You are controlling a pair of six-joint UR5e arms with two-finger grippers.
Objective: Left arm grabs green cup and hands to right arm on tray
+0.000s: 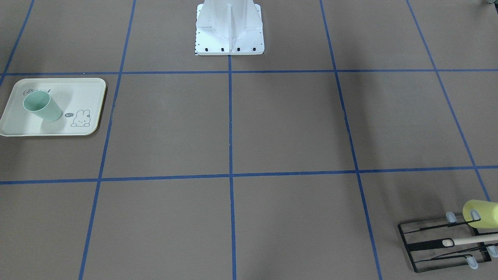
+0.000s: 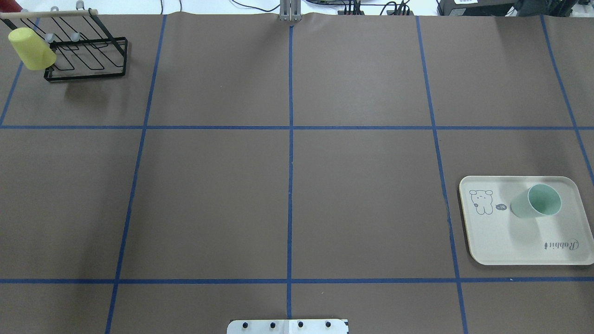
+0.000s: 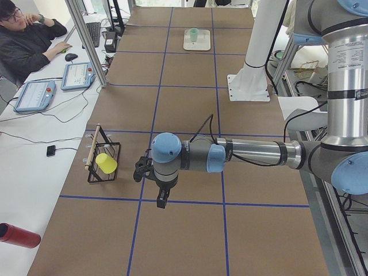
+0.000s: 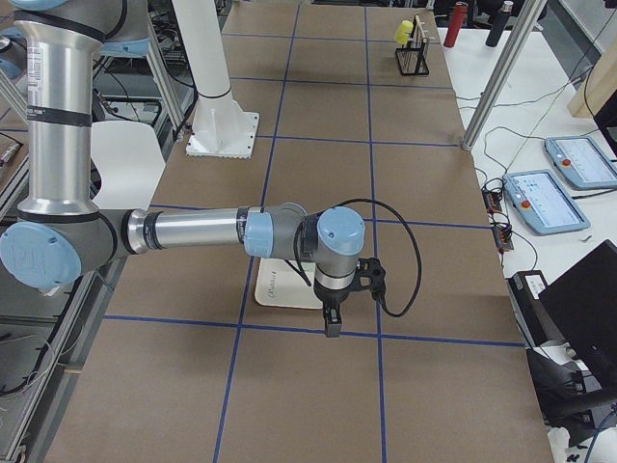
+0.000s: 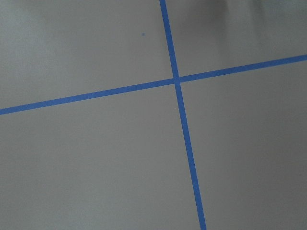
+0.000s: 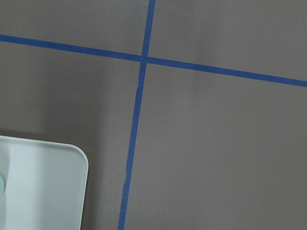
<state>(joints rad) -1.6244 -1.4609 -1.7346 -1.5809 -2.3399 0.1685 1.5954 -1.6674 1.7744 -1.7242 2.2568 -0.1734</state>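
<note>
Left pincer hangs far from the green cup, standing on the tray beside the right pincer: task looks done, and both pincers are wide open.

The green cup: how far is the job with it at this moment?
Done, it seems: the small mint-green plastic cup stands upright on the cream-white rectangular tray. In hand: nothing. The left gripper hangs over the table near the black wire rack, and the right gripper hangs close to the tray. Neither touches the cup. Left: apparently nothing.
</note>
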